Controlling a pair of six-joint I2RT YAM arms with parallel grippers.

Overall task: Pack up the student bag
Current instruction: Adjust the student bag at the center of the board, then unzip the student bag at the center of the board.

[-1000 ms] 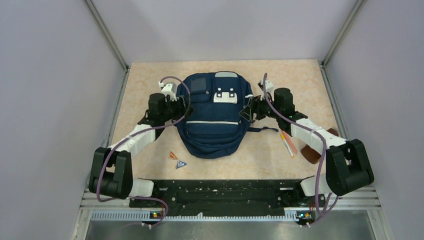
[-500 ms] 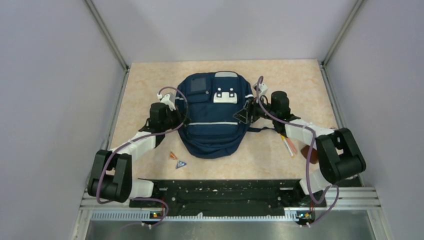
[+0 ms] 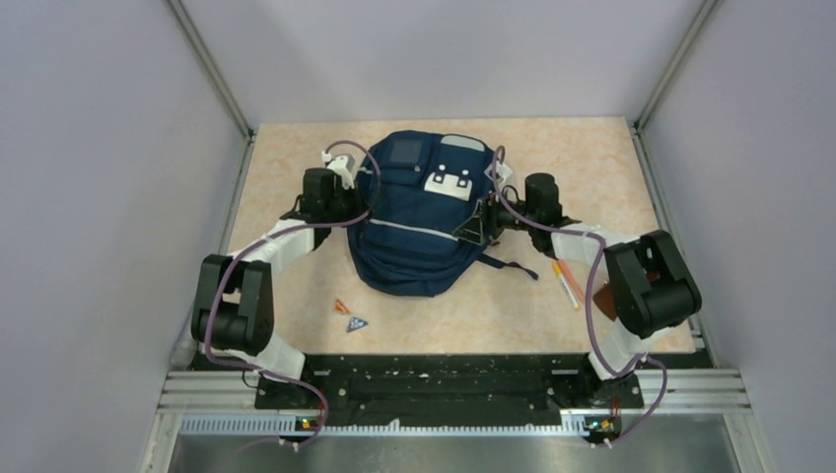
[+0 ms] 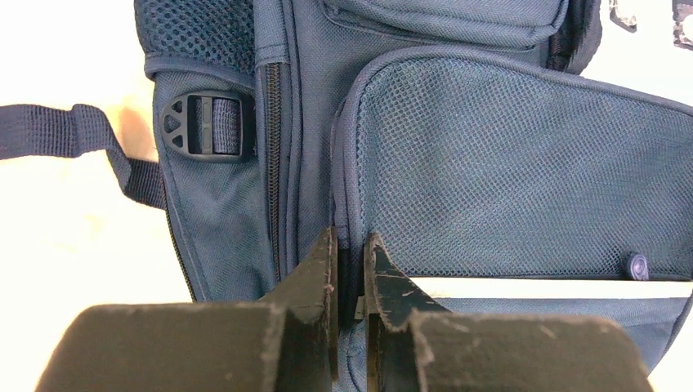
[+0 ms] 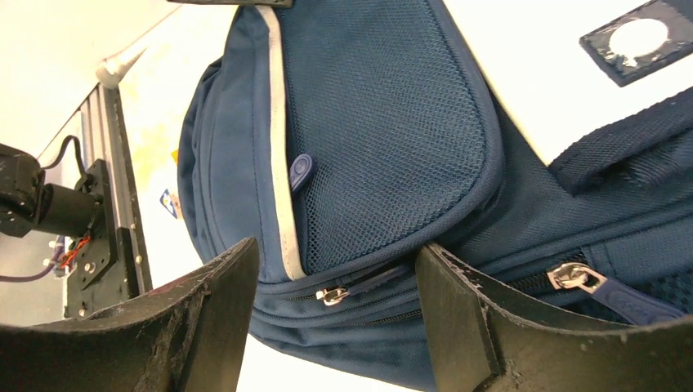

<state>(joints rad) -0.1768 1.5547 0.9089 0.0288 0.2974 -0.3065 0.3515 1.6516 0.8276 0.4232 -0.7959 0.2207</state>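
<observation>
The student bag (image 3: 414, 222) — a large navy fabric backpack with pale reflective stripes and white strap patches — lies flat at the middle of the beige speckled table (image 3: 286, 163), between the two arms. Since a second ago it has slid a little farther from the bases and turned, its top now leaning right. The left gripper (image 4: 350, 245), spread a second ago, is now pinched on the piped edge of the bag's large front pocket. The right gripper (image 5: 335, 253) stands wide apart at the bag's other side (nothing clamped), much as before. A thin orange pen (image 3: 567, 284) lies unmoved near the right arm.
</observation>
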